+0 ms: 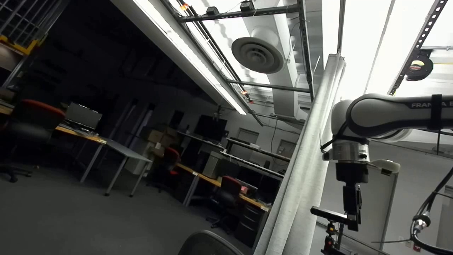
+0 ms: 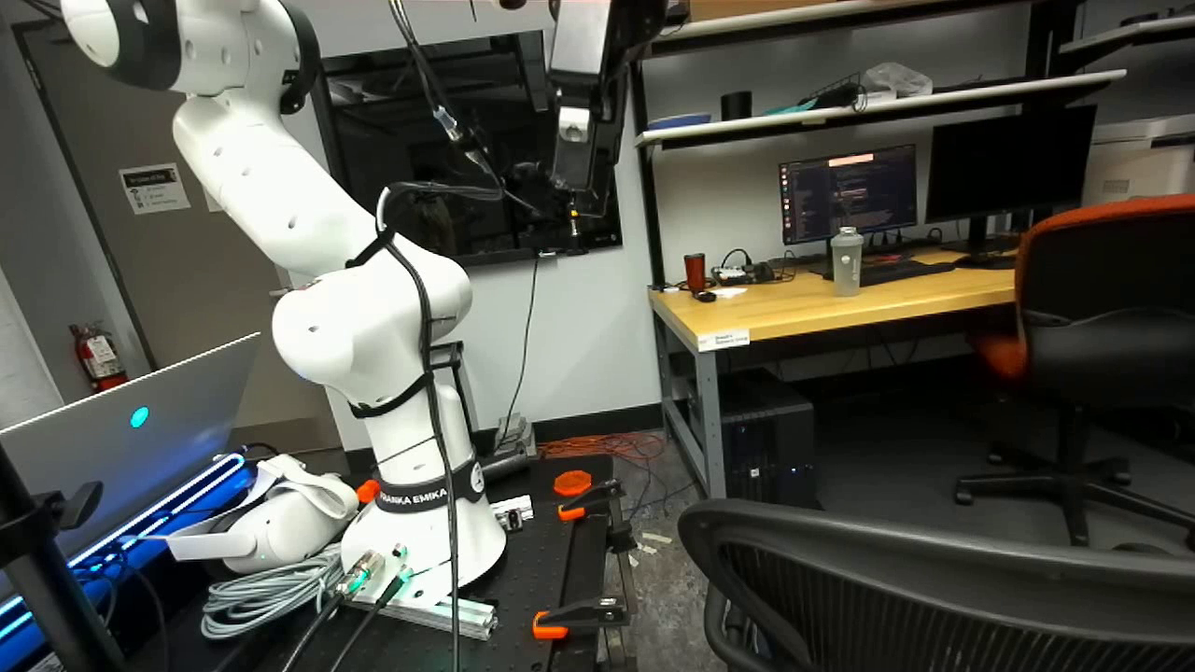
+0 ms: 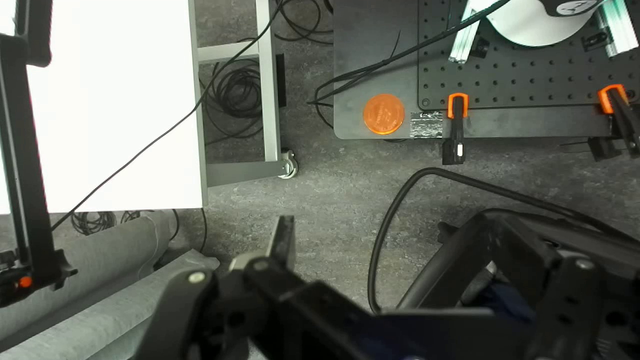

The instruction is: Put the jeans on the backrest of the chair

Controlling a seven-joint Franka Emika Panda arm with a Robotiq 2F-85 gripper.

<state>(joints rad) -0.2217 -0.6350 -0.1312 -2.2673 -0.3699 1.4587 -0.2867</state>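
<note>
My gripper [image 3: 400, 235] is open in the wrist view, its fingers wide apart with nothing between them. It points down in both exterior views, at the lower right in the first and near the top [image 2: 583, 177] in the second. The black chair [image 2: 915, 560] stands low, with its mesh backrest rim at the bottom of both exterior views [image 1: 208, 235]. In the wrist view the chair [image 3: 450, 262] is below my gripper at the lower right, partly covered by it. Dark blue cloth, likely the jeans [image 3: 509, 297], shows through a gap there. Most of it is hidden; neither exterior view shows it.
A black curved tube or cable [image 3: 395, 210] loops beside the chair. The robot's base table has clamps [image 3: 456, 125] and an orange disc [image 3: 384, 114] at its edge. A white tabletop [image 3: 115, 115] and a black camera stand [image 3: 30, 150] are at left.
</note>
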